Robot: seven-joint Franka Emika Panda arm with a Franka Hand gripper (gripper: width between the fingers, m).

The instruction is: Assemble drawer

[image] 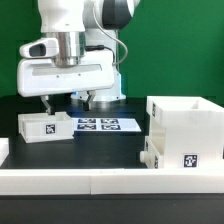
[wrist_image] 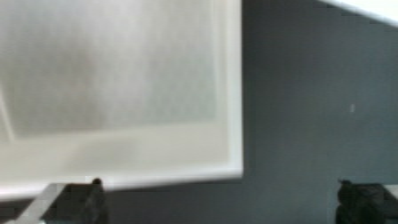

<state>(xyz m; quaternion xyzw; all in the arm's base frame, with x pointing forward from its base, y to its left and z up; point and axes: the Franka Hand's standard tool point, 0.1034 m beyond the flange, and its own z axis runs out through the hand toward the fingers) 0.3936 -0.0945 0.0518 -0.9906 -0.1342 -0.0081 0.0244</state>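
Open black table runs between the small tray at the exterior view's left and the tall shell at its right. The long white rail walls off the near side.

A plain green backdrop fills the wall behind, evenly lit. The surface is matte black, with a long low white rail running along its near edge.
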